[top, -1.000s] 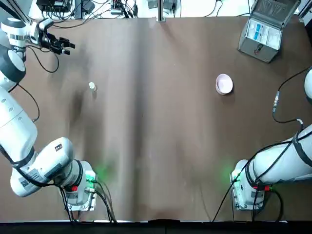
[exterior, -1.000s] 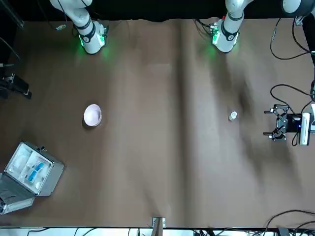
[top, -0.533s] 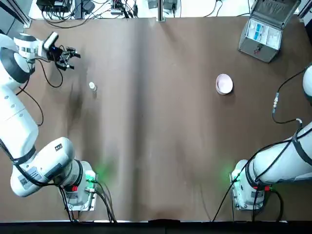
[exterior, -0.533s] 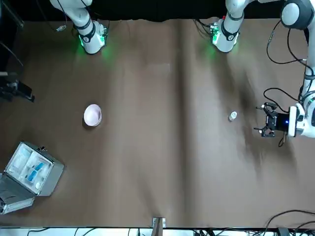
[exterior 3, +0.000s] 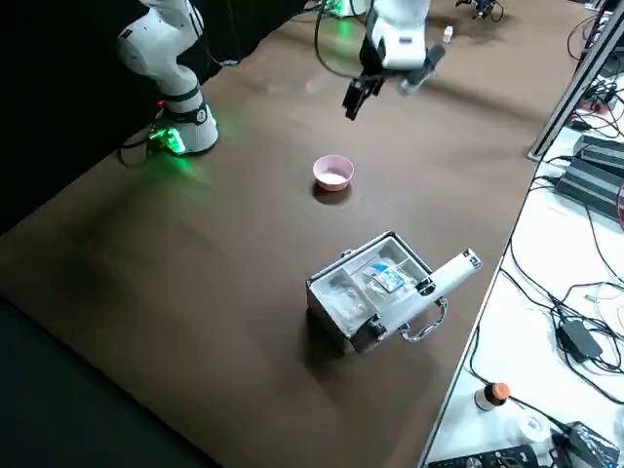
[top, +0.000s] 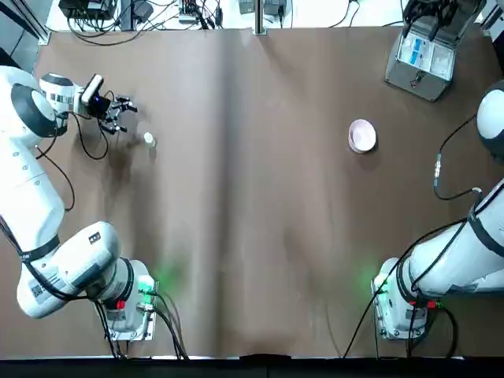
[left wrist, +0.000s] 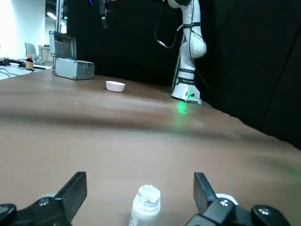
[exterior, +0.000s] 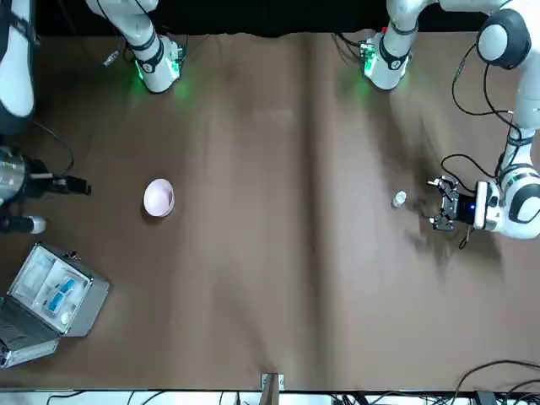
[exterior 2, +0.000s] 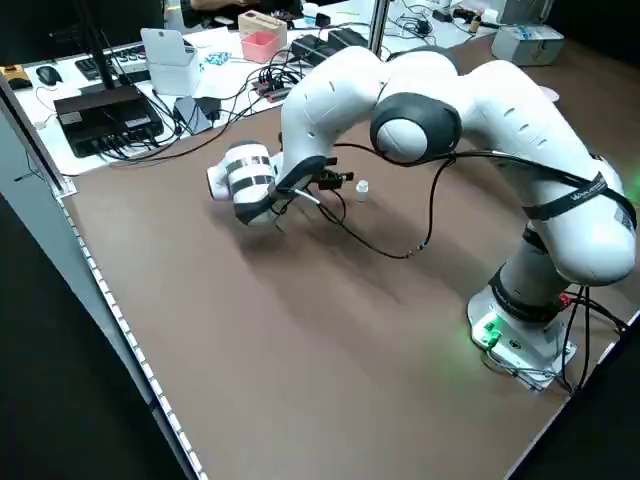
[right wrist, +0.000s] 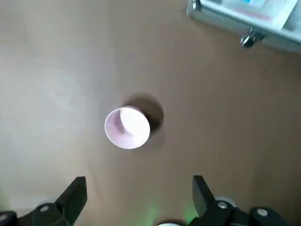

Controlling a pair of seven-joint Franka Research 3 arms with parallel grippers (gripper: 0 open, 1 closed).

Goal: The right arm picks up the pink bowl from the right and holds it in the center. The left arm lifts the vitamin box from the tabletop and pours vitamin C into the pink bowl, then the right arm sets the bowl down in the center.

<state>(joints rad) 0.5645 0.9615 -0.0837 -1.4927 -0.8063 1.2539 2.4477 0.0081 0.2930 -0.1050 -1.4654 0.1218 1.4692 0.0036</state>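
Currently L gripper (top: 131, 118) is held open low over L side of tabletop (top: 252, 236), jaws apart, w/ white vitamin container (top: 150, 139) seen upright just ahead of them. R gripper (right wrist: 140, 178) is also held open, up by the lidded grey case (top: 421, 63); pink bowl (top: 362, 136) is seen upright on R half of tabletop, nearer robot than case.
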